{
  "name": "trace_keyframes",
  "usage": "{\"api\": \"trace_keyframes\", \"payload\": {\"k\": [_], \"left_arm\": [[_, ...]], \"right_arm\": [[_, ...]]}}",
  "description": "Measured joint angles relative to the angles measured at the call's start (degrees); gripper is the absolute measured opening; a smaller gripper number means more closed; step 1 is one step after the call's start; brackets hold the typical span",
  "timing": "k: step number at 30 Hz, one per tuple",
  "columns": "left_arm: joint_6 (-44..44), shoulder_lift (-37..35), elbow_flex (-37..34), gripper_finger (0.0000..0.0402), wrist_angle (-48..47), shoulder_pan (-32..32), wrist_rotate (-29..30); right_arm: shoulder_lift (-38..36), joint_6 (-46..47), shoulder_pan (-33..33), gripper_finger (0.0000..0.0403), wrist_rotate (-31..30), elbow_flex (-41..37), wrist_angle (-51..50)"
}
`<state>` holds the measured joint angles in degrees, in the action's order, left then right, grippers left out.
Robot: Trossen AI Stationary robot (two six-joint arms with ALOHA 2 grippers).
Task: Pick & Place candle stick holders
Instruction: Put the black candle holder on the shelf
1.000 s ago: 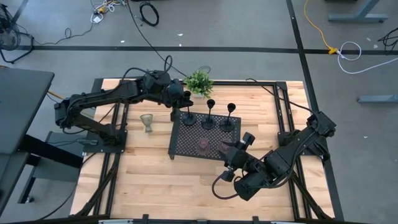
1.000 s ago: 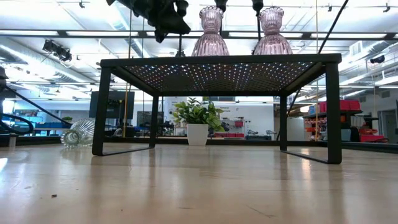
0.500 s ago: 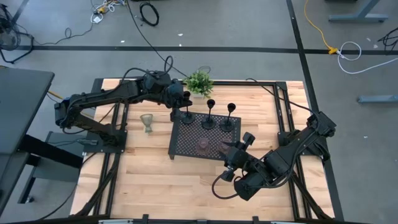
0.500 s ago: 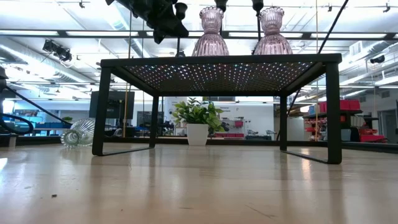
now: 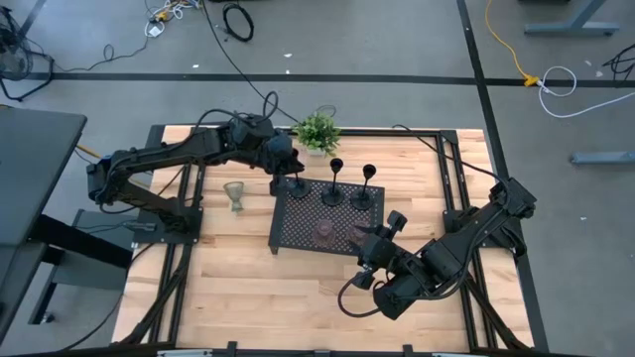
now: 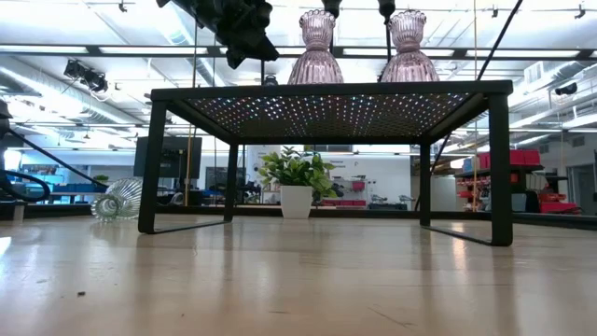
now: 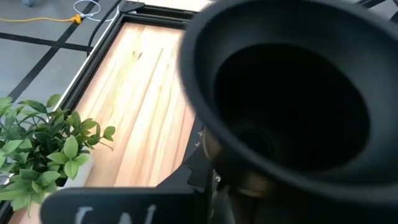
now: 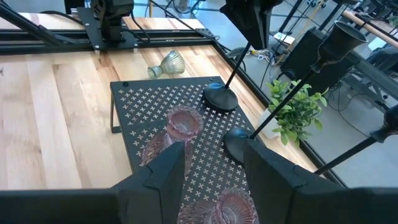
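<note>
Three black stemmed candle stick holders stand by their round bases on the far part of the black perforated tray. Two pinkish glass cups stand on its near part. My left gripper is at the cup top of the leftmost black holder; whether it touches the holder is hidden. Above the tray's near right corner hovers my right gripper, open with nothing between its fingers. A clear glass cup lies on its side on the table, left of the tray.
A small potted plant stands just beyond the tray's far edge, close to my left gripper. The tray stands on legs, raised above the wooden table. A black frame runs along the table's edges.
</note>
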<state>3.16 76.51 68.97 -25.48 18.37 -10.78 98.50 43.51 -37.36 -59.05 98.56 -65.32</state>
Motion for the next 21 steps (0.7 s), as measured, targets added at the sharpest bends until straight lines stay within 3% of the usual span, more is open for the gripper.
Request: {"api": "trace_keyframes", "payload": {"k": [11, 16, 21], "left_arm": [[0.3, 0.0, 0.0, 0.0056, 0.2, -0.6, -1.5], [0.0, 0.0, 0.0, 0.0097, 0.2, -0.6, -5.8], [-0.3, 0.0, 0.0, 0.0144, -0.7, -0.6, -4.6]], "right_arm": [[0.0, 0.0, 0.0, 0.0162, 0.0, 0.0, 0.0], [0.0, 0.0, 0.0, 0.0162, 0.0, 0.0, 0.0], [0.0, 0.0, 0.0, 0.0162, 0.0, -0.1, 0.0]]}}
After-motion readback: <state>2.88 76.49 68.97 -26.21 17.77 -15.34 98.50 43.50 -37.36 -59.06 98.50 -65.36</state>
